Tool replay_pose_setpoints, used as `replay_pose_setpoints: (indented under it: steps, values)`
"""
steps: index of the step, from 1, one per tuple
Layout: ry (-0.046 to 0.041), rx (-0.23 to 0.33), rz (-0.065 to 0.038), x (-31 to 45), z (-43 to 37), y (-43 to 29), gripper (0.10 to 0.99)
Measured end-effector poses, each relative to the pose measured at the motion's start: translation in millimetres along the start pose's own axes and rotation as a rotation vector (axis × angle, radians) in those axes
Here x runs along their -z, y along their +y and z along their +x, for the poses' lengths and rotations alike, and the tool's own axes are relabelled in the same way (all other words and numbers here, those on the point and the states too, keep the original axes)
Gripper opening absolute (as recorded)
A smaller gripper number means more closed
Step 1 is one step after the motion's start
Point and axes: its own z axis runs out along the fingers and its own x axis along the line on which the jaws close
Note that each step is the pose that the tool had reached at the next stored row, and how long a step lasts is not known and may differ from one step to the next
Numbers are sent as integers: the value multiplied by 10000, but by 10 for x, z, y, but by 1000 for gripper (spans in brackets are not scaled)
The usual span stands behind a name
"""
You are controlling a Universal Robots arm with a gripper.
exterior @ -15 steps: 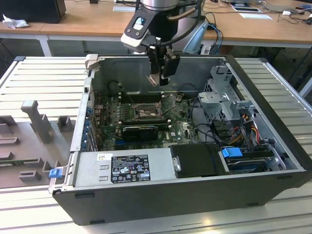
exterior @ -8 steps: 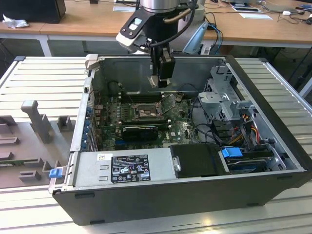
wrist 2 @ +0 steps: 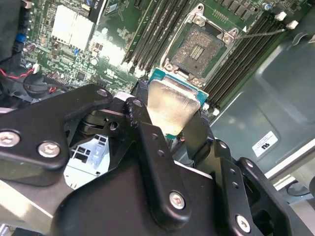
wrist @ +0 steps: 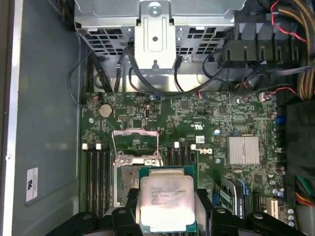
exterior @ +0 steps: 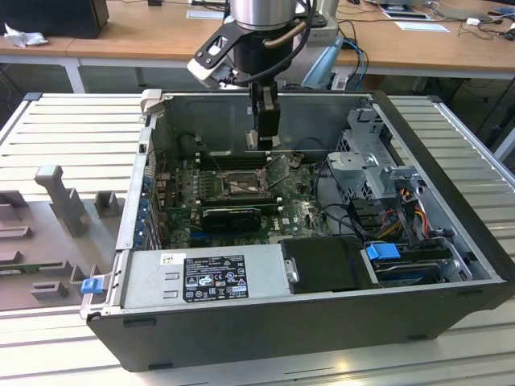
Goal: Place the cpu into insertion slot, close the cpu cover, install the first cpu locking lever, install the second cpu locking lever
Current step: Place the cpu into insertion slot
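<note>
The gripper hangs in the upper centre of the exterior view, inside the open computer case. In both wrist views its black fingers are closed onto two opposite edges of the cpu, with only the chip's width between them. The cpu is a flat square with a green rim and a dull, brushed silver top. It carries faint grey print that is too small to read. It is held clear of the green circuit board, partly over the insertion slot.

In the second wrist view the slot is a dark square bed of fine contacts inside a grey metal rim, with nothing in it. The cpu cover, a thin grey frame with a square cut-out, stands swung up beside the slot. Long black memory slots run on either side.

A finned silver heat sink sits on the board. A white sticker lies on the grey case wall. A black label with white print covers the grey power supply at the lower left of the exterior view.
</note>
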Motion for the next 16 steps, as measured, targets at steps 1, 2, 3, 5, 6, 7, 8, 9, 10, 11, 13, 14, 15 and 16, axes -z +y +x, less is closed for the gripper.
replay_pose_setpoints:
  steps: [1,2,3,5,6,7,8,9,10,11,13,14,15,16]
  values:
    - [-2,3,1,-30,6,-3,529]
    - [-1,8,1,-50,9,-5,529]
    - [-1,17,1,-69,11,-7,529]
    - [2,34,3,-153,10,-20,529]
    - [2,49,4,-187,10,-24,529]
    - [11,138,5,-233,9,-33,529]
    - [16,206,6,-264,8,-39,529]
    - [18,212,6,-279,8,-44,529]
    - [17,213,5,-292,7,-61,529]
    - [17,214,3,-302,7,-71,529]
    - [17,215,2,-343,7,-100,529]
    - [17,214,2,-362,10,-108,529]
    - [17,214,2,-387,17,-116,529]
    - [17,214,2,-405,23,-121,529]
